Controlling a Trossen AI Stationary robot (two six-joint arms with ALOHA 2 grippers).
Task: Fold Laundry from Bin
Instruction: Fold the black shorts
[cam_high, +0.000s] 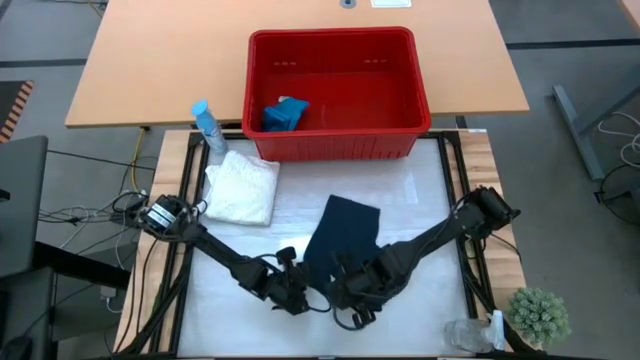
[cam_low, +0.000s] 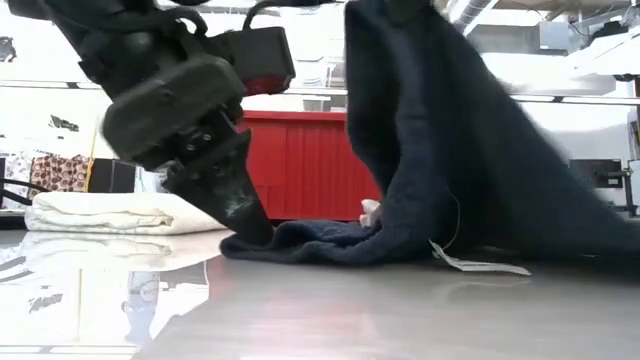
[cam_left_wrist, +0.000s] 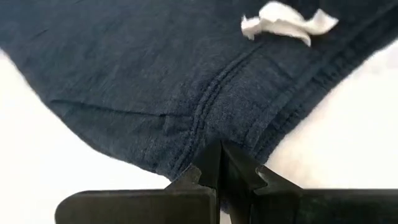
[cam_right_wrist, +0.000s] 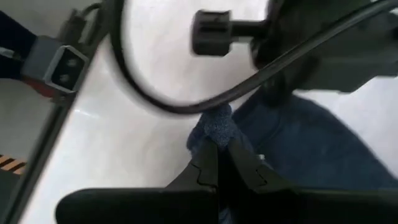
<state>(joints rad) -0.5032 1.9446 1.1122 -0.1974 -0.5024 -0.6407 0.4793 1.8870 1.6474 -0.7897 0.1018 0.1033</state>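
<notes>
Your left gripper (cam_left_wrist: 219, 163) is pinched tight on the near hem of the navy cloth (cam_high: 340, 235), fingertips pressed together right at the stitched seam, low against the table (cam_high: 420, 190). In the low view that gripper (cam_low: 245, 222) sits at the cloth's edge, touching the tabletop.

Your right gripper (cam_right_wrist: 219, 163) is also clamped, jaws nearly together, on a bunched corner of the same navy cloth. In the low view that side of the cloth (cam_low: 440, 130) is lifted high and drapes down to the table, so one side is raised and the other stays low. A white tag (cam_left_wrist: 286, 22) shows on the fabric, and a label strip (cam_low: 478, 265) lies on the table by the draped part.

From above, both grippers meet at the near edge of the table, left (cam_high: 293, 297) and right (cam_high: 352, 295) just beside each other, with the navy cloth running away from them toward the bin (cam_high: 335, 140).

The white cloth (cam_high: 243, 187) lies folded on the table, left of the navy one and apart from it, near the bin's left corner. The teal cloth (cam_high: 284, 114) is inside the bin, in its left part. The bin stands at the far edge of the table.

A spray bottle (cam_high: 208, 127) stands just left of the bin. A small plant (cam_high: 538, 315) sits at the near right corner.
</notes>
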